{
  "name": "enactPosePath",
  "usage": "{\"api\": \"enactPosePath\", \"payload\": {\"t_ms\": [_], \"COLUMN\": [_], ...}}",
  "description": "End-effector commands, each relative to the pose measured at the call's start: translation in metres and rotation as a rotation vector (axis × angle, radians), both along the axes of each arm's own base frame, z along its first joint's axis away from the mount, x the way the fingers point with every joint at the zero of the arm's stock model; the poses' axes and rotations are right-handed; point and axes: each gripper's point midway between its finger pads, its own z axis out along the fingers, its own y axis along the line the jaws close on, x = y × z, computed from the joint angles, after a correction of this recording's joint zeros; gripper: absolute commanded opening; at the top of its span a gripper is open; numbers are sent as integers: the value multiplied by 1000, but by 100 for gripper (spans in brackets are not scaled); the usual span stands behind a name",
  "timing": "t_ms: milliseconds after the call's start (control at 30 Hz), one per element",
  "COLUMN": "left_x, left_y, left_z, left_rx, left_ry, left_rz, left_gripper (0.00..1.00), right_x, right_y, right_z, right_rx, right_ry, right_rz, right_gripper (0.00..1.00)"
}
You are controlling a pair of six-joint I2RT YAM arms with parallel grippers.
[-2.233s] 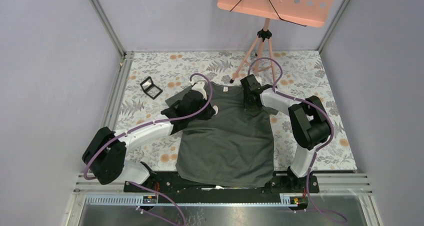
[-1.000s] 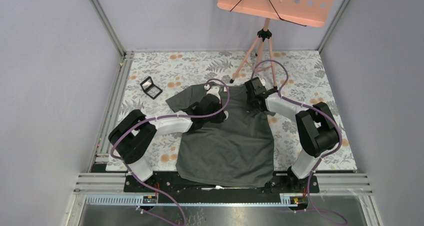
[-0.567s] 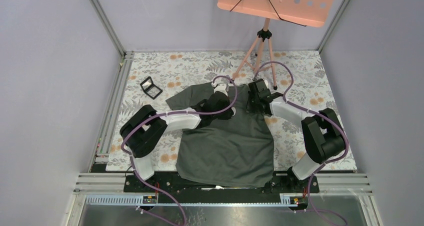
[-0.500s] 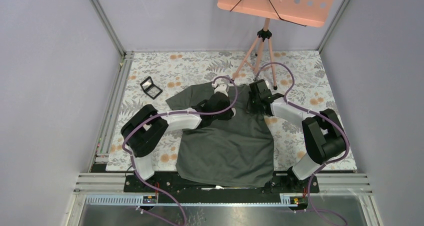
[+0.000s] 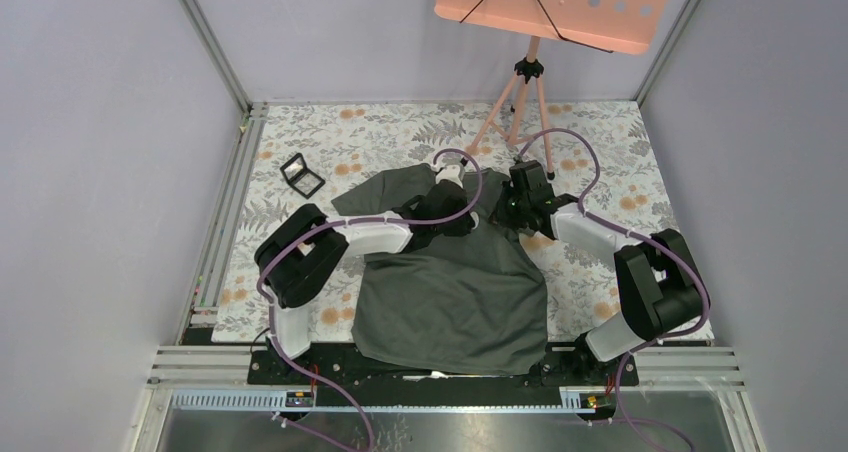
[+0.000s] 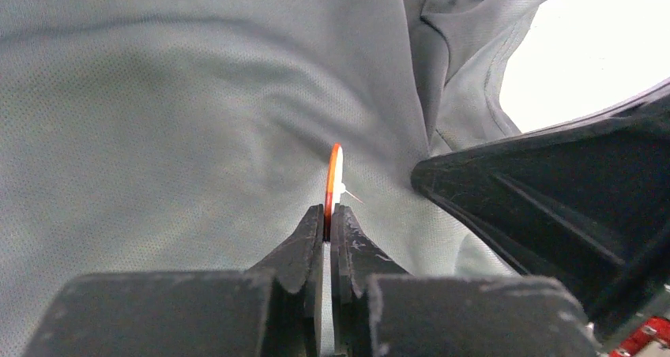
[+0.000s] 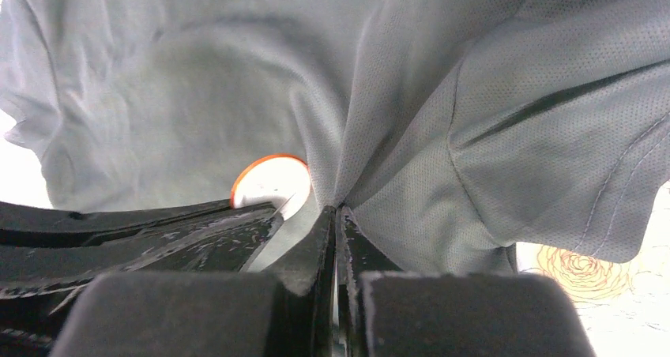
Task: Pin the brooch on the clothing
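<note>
A: Cloth status, from the bases outward?
B: T-shirt point(image 5: 450, 302) is laid on the floral table cover point(image 5: 640, 162), hem at the base rail, neck on the far side. The lower half is flat. The upper part is gathered into folds where both arms meet.
A: Left tool?
B: Left gripper point(image 6: 327, 215) is clamped on the brooch point(image 6: 333, 175). The disc is gripped by its lower edge and seen edge-on from the left wrist: orange rim, pale face. A thin pin is seen projecting from its right side.
A: Contact with the cloth?
B: Cannot be told. The brooch is held close over the chest fabric, below the collar seam, right beside the pinched fold.
A: Right tool?
B: Right gripper point(image 7: 336, 215) is closed tight on a ridge of T-shirt fabric, and creases are drawn into the fingertips. From the right wrist, the brooch face is seen just left of that pinch, with the left fingers below it.
A: Further out?
B: A small black square case point(image 5: 302, 175) is set on the cover at far left, well apart from the shirt. A pink perforated tray on a tripod point(image 5: 555, 2) is placed at the far edge, behind the collar.
</note>
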Motion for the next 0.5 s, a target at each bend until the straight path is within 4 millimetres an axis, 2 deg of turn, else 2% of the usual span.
{"api": "enactPosePath", "payload": {"t_ms": [0, 467], "left_x": [9, 7], "left_y": [-13, -25], "left_z": [15, 8], "left_rx": [-43, -51], "left_ry": [-20, 12], "left_rz": [15, -26], "left_gripper": [0, 0], "right_x": [8, 9], "right_y": [8, 27], "right_z": [21, 29], "right_rx": [76, 164], "right_ry": [-63, -98], "right_rz": [9, 86], "right_gripper": [0, 0]}}
